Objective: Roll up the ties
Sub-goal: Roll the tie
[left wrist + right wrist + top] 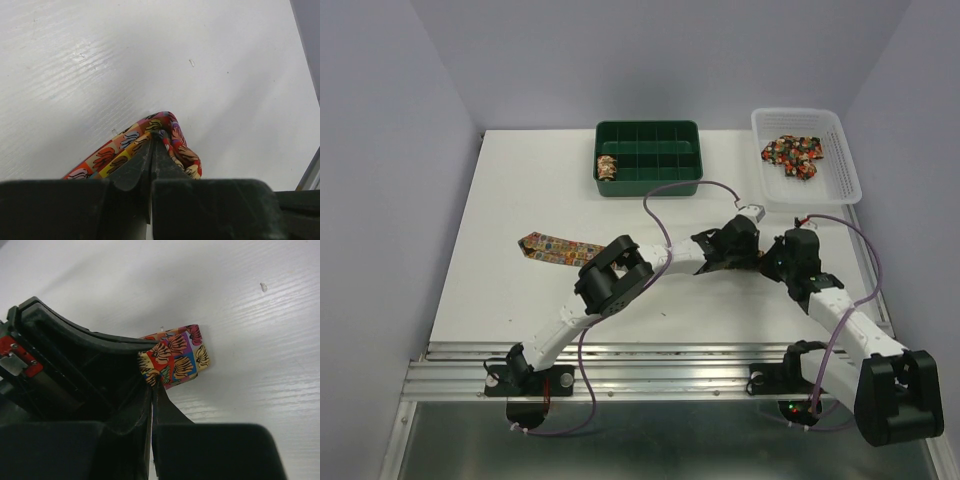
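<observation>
1. Left gripper (151, 144): the jaws were seen closed with almost no gap on a folded loop of the tie (125, 147). The printed fabric was curled round the fingertips and rested on the white table (150, 60).
2. Right gripper (152, 390): the jaws were likewise shut, and a small folded wad of the same tie (177, 357) was pinched at its lower edge. The dark housing of the other arm was seen just beside it.
3. In the overhead view the left gripper (735, 250) and right gripper (772, 262) were shown meeting right of centre, tips close together. The rest of the tie (555, 247) was laid flat towards the left and passed beneath the left arm, its pointed end well apart from both grippers.
4. At the far edge a green tray (648, 187) was shown with one rolled tie (607, 167) in a left-hand compartment. To its right, loose ties (793, 155) were heaped in a white basket (850, 160).
5. Step in hand, as judged: the roll had only just been started at one end, most of the strip being unrolled.
6. Next move, as judged: the core would need to be held by one gripper while the other was released and re-seated, so that it could be turned leftward along the strip. Even tension would be needed, since the fold could spring open.
</observation>
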Available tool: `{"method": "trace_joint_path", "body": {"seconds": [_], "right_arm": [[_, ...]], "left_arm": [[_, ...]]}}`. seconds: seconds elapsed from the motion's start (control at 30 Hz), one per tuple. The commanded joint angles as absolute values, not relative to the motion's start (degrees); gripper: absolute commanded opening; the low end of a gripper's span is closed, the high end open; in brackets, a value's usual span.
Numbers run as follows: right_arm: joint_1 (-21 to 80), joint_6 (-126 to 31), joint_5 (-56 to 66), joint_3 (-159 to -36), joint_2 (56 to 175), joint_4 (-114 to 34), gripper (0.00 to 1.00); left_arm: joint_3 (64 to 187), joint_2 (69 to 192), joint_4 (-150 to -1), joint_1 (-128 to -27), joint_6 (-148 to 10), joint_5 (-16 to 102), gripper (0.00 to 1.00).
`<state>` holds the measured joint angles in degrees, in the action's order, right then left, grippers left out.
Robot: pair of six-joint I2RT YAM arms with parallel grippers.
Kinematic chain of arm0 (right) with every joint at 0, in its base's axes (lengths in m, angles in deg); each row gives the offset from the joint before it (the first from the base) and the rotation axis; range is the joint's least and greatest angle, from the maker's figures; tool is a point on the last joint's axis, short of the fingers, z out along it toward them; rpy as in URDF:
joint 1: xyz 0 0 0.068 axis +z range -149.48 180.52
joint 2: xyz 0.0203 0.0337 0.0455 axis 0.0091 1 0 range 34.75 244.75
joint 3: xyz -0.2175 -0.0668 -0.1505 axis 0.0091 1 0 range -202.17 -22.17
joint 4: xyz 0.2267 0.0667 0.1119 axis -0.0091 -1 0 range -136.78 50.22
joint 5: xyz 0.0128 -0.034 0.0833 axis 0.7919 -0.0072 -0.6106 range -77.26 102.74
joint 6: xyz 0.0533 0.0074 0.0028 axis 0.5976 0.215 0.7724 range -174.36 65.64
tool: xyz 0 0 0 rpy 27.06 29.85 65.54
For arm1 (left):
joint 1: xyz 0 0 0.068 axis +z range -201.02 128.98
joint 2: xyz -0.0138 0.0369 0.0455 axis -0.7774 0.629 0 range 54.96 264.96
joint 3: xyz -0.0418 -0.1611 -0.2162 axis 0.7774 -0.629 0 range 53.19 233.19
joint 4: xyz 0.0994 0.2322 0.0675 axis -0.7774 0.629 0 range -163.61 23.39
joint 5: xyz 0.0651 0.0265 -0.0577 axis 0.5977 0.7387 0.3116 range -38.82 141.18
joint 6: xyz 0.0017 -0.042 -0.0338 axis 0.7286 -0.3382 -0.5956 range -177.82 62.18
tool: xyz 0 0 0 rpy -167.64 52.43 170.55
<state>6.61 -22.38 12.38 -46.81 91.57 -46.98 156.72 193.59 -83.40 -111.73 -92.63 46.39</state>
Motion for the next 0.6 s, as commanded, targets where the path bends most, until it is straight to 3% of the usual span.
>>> {"method": "trace_joint_path", "body": {"seconds": [0.0, 0.57], "right_arm": [[11.14, -19.22, 15.1, -46.96, 93.02, -45.76, 0.01], [12.39, -16.75, 23.72, -47.83, 92.76, -46.11, 0.01]], "left_arm": [[155.68, 189.71, -83.19, -112.28, -94.47, 49.6, 0.0], [139.69, 174.24, -83.98, -110.0, -95.62, 52.15, 0.0]]}}
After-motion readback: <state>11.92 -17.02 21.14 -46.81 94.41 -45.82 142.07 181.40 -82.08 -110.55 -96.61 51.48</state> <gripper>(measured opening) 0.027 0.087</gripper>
